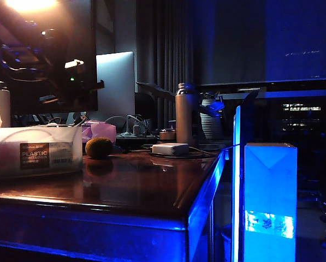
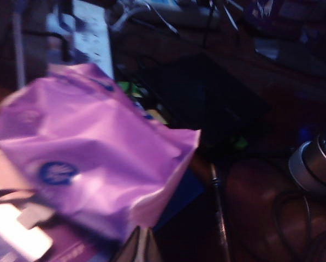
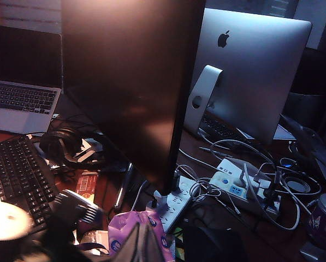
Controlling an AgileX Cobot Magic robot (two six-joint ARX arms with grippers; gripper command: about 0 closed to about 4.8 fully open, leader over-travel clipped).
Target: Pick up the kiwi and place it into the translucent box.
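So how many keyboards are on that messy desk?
3. In the right wrist view, a black keyboard sits in front of a laptop's keyboard, and a dark keyboard lies under the Apple monitor. The big dark screen may hide others.

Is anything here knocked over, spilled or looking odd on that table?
Nothing looks spilled or toppled. The kiwi sits on the table beside the translucent box, not in it. Behind them the desk is cluttered with cables and a power strip. Both the left gripper and the right gripper are visible.
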